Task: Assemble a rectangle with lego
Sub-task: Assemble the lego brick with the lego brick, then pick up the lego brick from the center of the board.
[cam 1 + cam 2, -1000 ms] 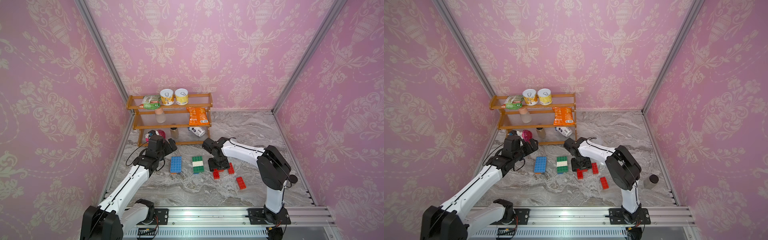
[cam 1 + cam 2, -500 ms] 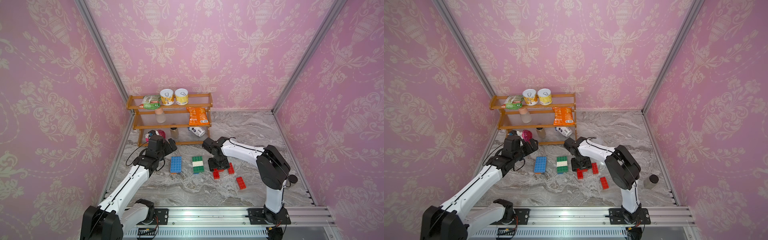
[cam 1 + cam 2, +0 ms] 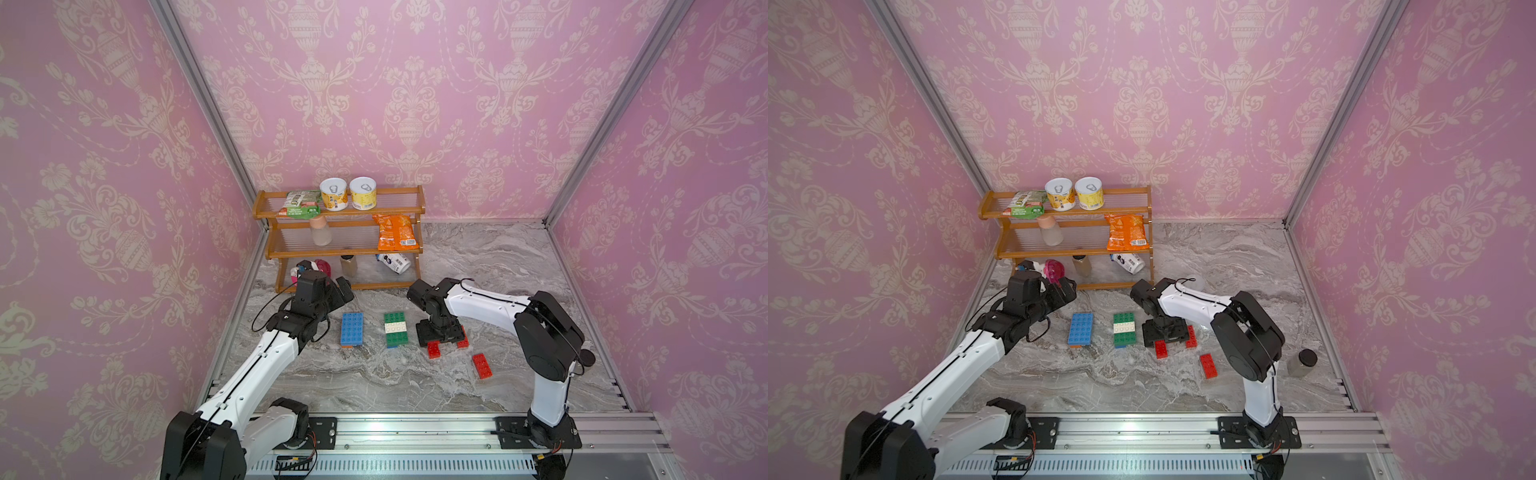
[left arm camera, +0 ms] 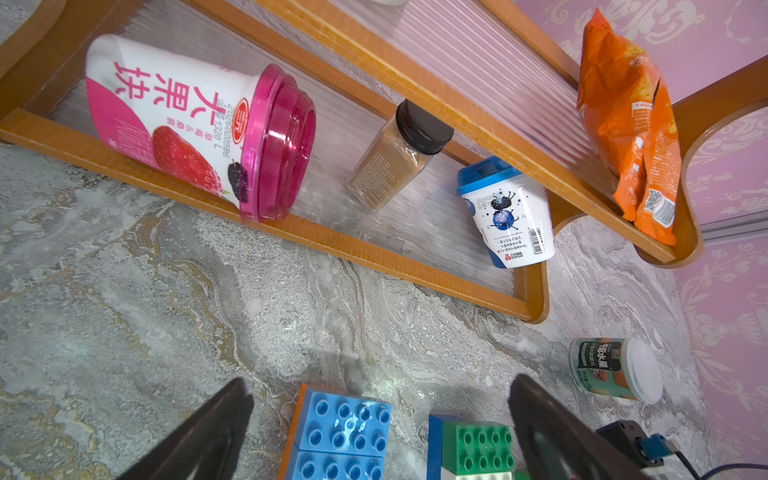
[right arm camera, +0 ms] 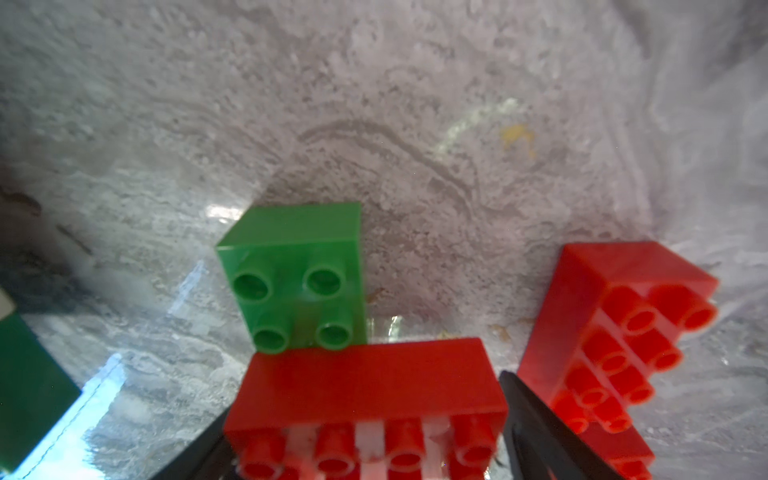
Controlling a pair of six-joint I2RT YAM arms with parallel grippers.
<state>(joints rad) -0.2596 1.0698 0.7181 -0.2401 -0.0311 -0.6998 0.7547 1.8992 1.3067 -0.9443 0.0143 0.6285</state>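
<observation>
Four red bricks: lone brick (image 3: pixel 482 365) nearest; mid brick (image 5: pixel 365 382) sits between jaws of right gripper (image 3: pixel 441 334), squeezed or loose cannot tell; side brick (image 3: pixel 462 336) just beside; another at mid brick's front. One green cube (image 5: pixel 297 274) by mid brick. One blue slab (image 3: pixel 351 329), one green-white stack (image 3: pixel 395 329). Left gripper (image 4: pixel 380 384) gaping, empty. Bricks unmoved since earlier.

Pink damask walls (image 3: pixel 395 104) (grey marble floor (image 3: pixel 498 257))

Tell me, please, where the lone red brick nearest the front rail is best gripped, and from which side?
Pinch the lone red brick across its long sides at mid-length, coming straight down: it lies flat on the table with both long sides free.
</observation>
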